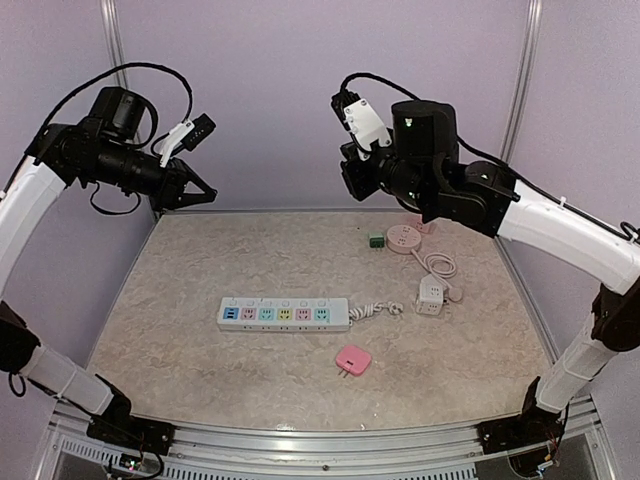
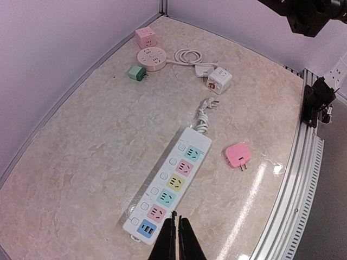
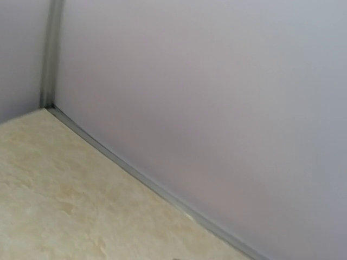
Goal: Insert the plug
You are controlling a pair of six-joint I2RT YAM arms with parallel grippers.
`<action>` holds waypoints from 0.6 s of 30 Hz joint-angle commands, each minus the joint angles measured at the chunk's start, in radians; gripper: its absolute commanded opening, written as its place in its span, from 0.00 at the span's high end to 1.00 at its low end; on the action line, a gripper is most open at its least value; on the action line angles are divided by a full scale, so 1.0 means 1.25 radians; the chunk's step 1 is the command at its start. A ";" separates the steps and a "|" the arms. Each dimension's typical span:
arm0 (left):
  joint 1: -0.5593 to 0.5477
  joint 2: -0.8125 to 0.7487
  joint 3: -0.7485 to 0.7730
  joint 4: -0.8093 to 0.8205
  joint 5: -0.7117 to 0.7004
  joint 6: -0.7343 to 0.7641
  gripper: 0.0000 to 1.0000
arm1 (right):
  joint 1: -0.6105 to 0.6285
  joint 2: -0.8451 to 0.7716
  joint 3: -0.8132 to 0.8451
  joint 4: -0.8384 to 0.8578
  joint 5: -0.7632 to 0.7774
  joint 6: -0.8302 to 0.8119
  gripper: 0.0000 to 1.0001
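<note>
A pink plug (image 1: 353,360) lies flat on the table, prongs toward the near edge, just in front of the right end of a white power strip (image 1: 285,313) with coloured sockets. Both show in the left wrist view: the plug (image 2: 237,155) and the strip (image 2: 168,189). My left gripper (image 1: 200,190) hangs high over the table's left rear; in its wrist view (image 2: 178,218) the fingers are pressed together and empty. My right gripper (image 1: 355,180) is raised at the back centre and faces the rear wall; its fingers are out of its wrist view.
At the back right lie a green plug (image 1: 376,240), a round pink socket (image 1: 403,238) with a white cord, a white cube adapter (image 1: 430,296) and a pink cube (image 2: 146,37). The strip's coiled cord (image 1: 375,311) lies at its right end. Walls enclose the table.
</note>
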 commanded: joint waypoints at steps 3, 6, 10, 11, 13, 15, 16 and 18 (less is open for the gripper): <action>0.011 -0.026 -0.023 -0.003 -0.025 0.021 0.74 | -0.062 0.026 0.029 -0.099 0.059 0.121 0.93; 0.016 -0.032 -0.037 0.001 -0.066 0.021 0.52 | -0.118 0.043 0.045 -0.153 0.072 0.205 0.74; 0.031 -0.037 -0.062 0.004 -0.114 0.016 0.31 | -0.240 0.109 0.098 -0.253 0.067 0.329 0.33; 0.036 -0.037 -0.067 0.003 -0.122 0.014 0.27 | -0.274 0.135 0.118 -0.277 0.053 0.352 0.26; 0.045 -0.039 -0.078 0.001 -0.130 0.014 0.20 | -0.353 0.214 0.161 -0.313 0.026 0.404 0.09; 0.052 -0.042 -0.089 0.002 -0.138 0.012 0.15 | -0.410 0.300 0.226 -0.351 -0.009 0.442 0.01; 0.055 -0.044 -0.094 0.003 -0.140 0.013 0.13 | -0.439 0.348 0.278 -0.373 -0.019 0.465 0.01; 0.061 -0.050 -0.106 0.004 -0.142 0.015 0.09 | -0.485 0.450 0.368 -0.411 -0.037 0.500 0.00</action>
